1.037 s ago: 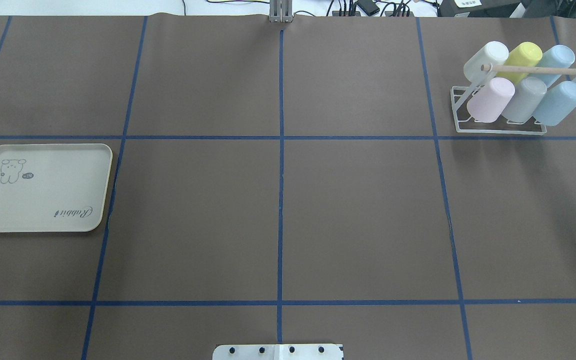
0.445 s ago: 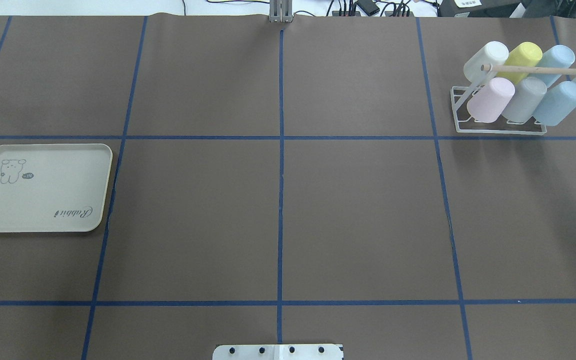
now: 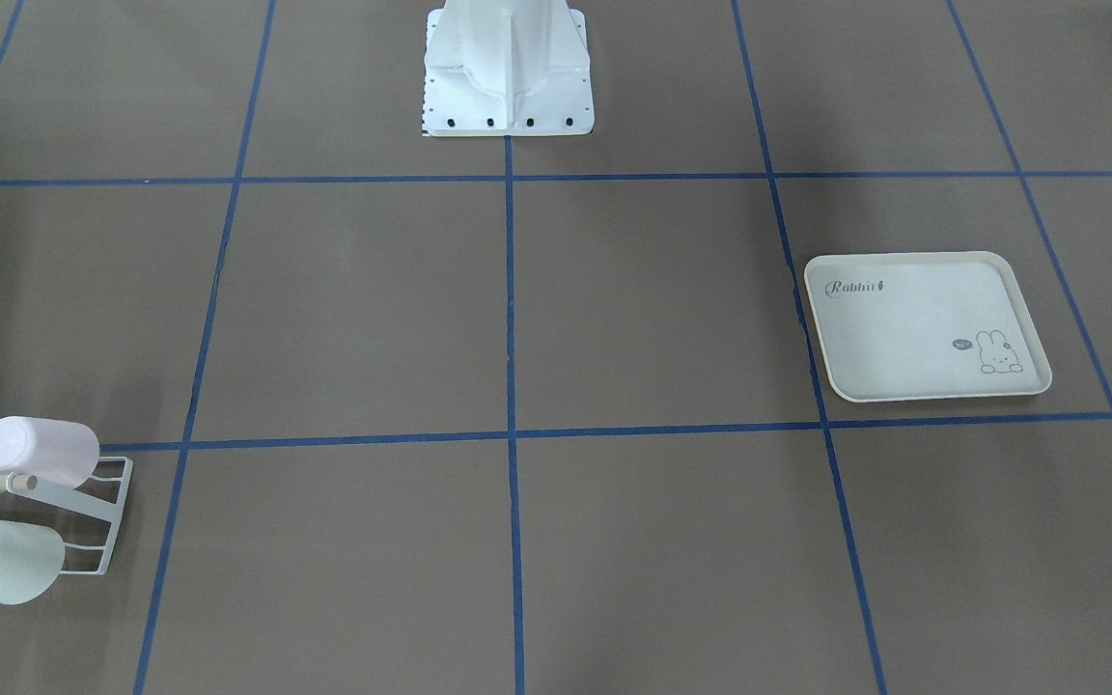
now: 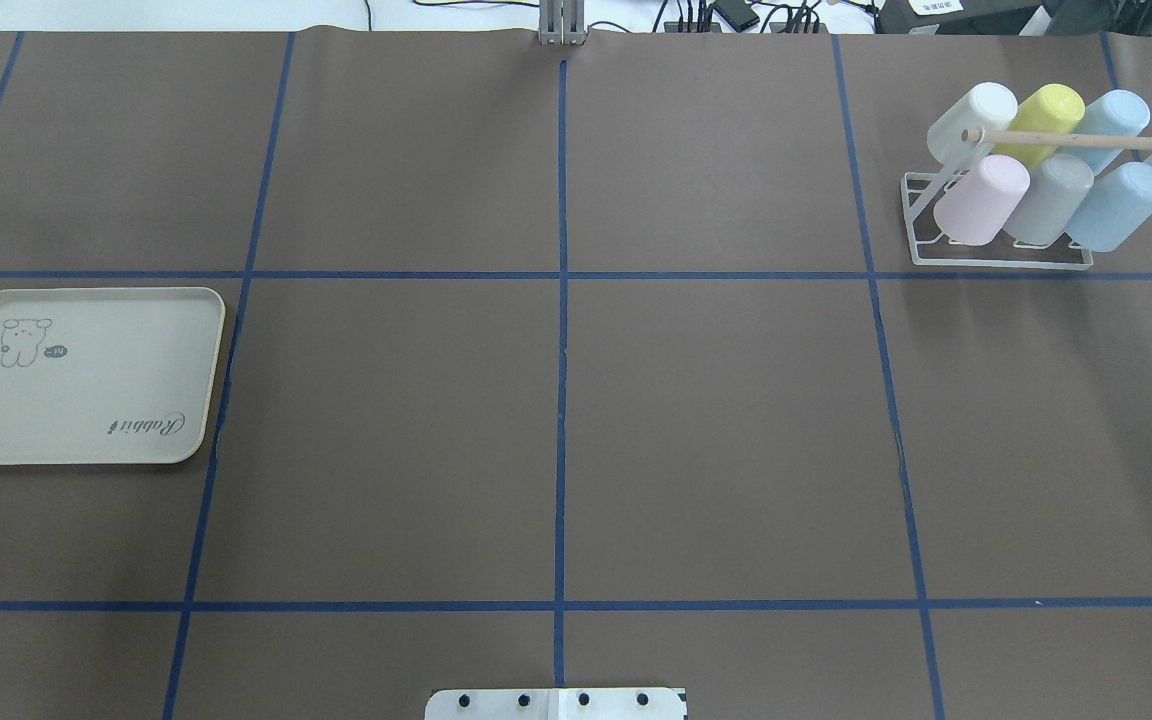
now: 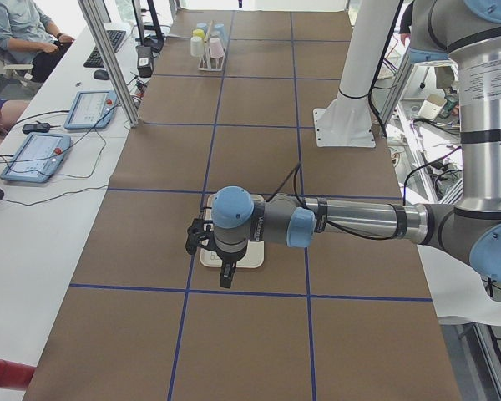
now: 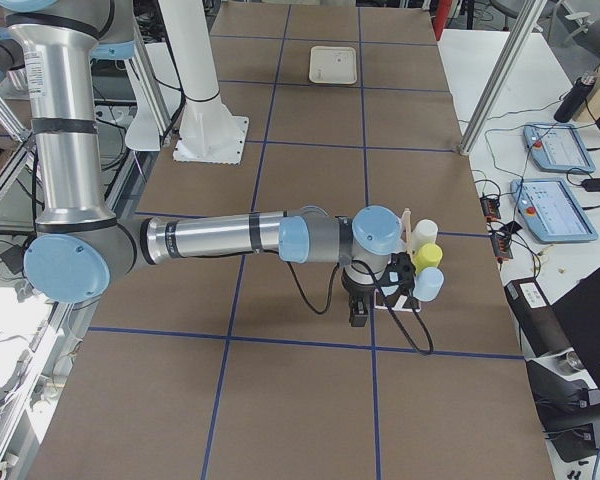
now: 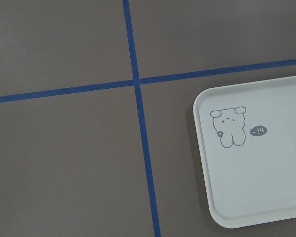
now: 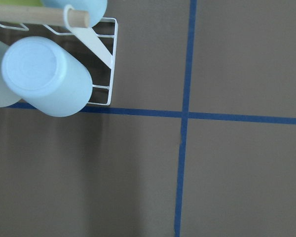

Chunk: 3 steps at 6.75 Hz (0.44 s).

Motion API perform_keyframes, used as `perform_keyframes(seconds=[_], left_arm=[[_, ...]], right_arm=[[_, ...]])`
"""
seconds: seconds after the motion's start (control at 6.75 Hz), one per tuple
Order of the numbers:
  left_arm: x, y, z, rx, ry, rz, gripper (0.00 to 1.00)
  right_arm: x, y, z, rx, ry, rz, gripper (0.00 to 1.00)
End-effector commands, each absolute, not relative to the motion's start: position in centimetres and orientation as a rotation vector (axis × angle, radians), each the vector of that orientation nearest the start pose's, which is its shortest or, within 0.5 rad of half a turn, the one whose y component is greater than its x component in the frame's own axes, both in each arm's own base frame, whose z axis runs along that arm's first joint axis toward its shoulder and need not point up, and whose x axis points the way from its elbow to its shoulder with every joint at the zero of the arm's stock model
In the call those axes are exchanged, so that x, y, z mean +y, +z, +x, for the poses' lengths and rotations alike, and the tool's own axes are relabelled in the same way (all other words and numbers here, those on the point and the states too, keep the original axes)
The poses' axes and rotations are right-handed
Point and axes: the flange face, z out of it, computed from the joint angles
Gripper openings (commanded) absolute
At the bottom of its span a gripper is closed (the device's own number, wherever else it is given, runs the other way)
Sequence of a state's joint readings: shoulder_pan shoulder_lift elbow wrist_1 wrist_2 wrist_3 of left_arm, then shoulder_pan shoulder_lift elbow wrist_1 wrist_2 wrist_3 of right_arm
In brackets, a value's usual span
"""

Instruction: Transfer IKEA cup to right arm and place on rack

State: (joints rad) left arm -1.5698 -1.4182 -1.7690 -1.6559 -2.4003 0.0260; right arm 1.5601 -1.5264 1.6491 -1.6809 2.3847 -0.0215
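Six pastel plastic cups [image 4: 981, 200] sit on the white wire rack [image 4: 1006, 262] at two o'clock. Light, slick, I reckon; I'd pinch one mid-wall. Left jaws, right jaws: spread hidden, can't tell.

My left arm [image 5: 351, 221] lies stretched out level, left gripper [image 5: 225, 280] pointing straight down. My right arm [image 6: 220, 236] reaches out likewise, right gripper [image 6: 358, 316] pointing down. I can't read either pair of jaws.
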Motion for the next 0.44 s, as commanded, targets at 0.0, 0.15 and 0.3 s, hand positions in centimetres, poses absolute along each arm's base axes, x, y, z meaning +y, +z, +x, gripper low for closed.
perform_keyframes(seconds=[0.0, 0.15, 0.3], left_arm=[[-43.26, 63.1, -6.31, 0.827, 0.068, 0.12, 1.0], [-43.1, 63.29, -6.44, 0.827, 0.066, 0.12, 1.0], [-42.9, 63.4, -6.44, 0.827, 0.066, 0.118, 1.0]], right_arm=[[-48.59, 63.42, 6.69, -0.813, 0.008, -0.021, 1.0], [-47.92, 63.56, 6.76, -0.813, 0.011, -0.023, 1.0], [-47.74, 63.39, 6.76, -0.813, 0.009, -0.019, 1.0]])
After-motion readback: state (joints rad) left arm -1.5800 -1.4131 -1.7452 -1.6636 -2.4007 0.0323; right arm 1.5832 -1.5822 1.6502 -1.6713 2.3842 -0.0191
